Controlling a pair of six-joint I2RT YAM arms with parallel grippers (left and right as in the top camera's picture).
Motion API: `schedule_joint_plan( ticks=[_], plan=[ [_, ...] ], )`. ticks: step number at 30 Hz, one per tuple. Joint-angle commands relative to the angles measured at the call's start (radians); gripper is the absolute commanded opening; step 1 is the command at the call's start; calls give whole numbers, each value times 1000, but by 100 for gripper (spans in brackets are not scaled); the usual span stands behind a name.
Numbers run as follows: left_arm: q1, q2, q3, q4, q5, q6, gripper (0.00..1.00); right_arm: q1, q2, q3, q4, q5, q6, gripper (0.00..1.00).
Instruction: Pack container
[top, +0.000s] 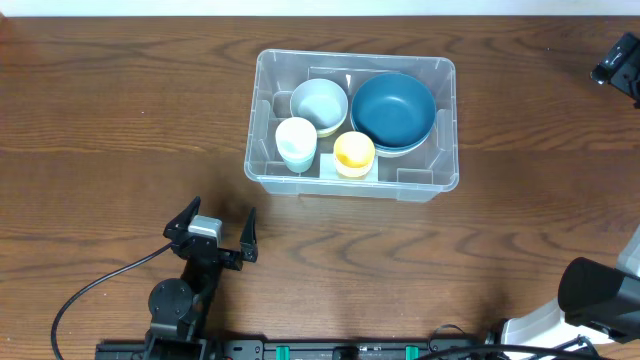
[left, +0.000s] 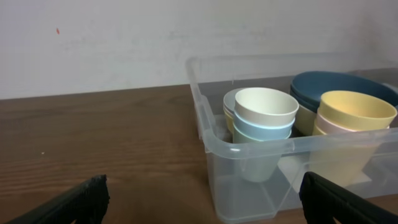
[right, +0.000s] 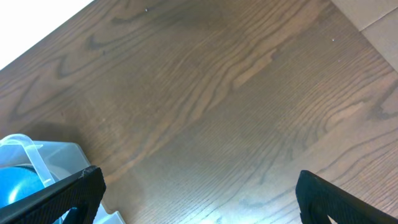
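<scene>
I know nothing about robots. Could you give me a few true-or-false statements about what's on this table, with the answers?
1. The yellow cup stands inside the container. True.
2. The left gripper grips the white cup. False: it is open and empty, apart from the container, and the cup stands in the container.
3. The dark blue bowl lies outside the container. False: it is inside, beside the pale bowl.
4. The right gripper is open. True.
</scene>
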Motion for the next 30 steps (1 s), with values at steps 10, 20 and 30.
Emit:
schedule_joint_plan(
  ticks=[10, 20, 30],
  plan=[
    [6, -10, -6, -60, -8, 28, 98, -4, 3, -2, -1, 6, 13, 99],
    [6, -7, -6, -60, -8, 28, 98, -4, 3, -2, 0, 6, 13, 99],
    [6, -7, -6, -60, -8, 28, 98, -4, 3, -2, 0, 6, 13, 99]
  ],
)
